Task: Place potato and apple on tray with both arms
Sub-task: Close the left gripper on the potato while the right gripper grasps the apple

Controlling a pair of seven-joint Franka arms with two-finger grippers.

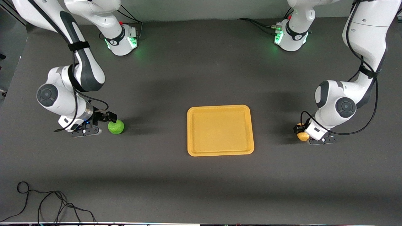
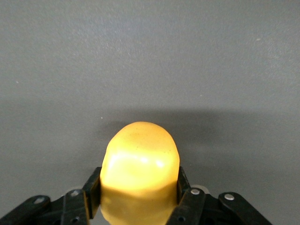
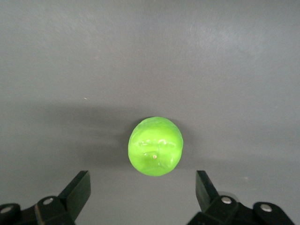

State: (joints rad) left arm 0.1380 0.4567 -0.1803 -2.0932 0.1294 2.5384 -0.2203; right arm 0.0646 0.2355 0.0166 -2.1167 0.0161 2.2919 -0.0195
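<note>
The yellow-orange tray (image 1: pixel 189 131) lies flat mid-table with nothing on it. The green apple (image 1: pixel 116 127) sits on the table toward the right arm's end. My right gripper (image 1: pixel 107 121) is well above the table beside it and open. In the right wrist view the apple (image 3: pixel 155 146) lies just ahead of the spread fingertips (image 3: pixel 79 183), not between them; the gripper (image 3: pixel 143 180) holds nothing. My left gripper (image 1: pixel 299 129) is low at the left arm's end, shut on the potato (image 1: pixel 303 136). In the left wrist view the gripper (image 2: pixel 139 185) has both fingers pressed on the sides of the potato (image 2: pixel 140 157).
The dark grey table spreads wide around the tray. A loose black cable (image 1: pixel 47 204) lies at the near edge toward the right arm's end. The arm bases (image 1: pixel 121 40) (image 1: pixel 290 37) stand along the edge farthest from the front camera.
</note>
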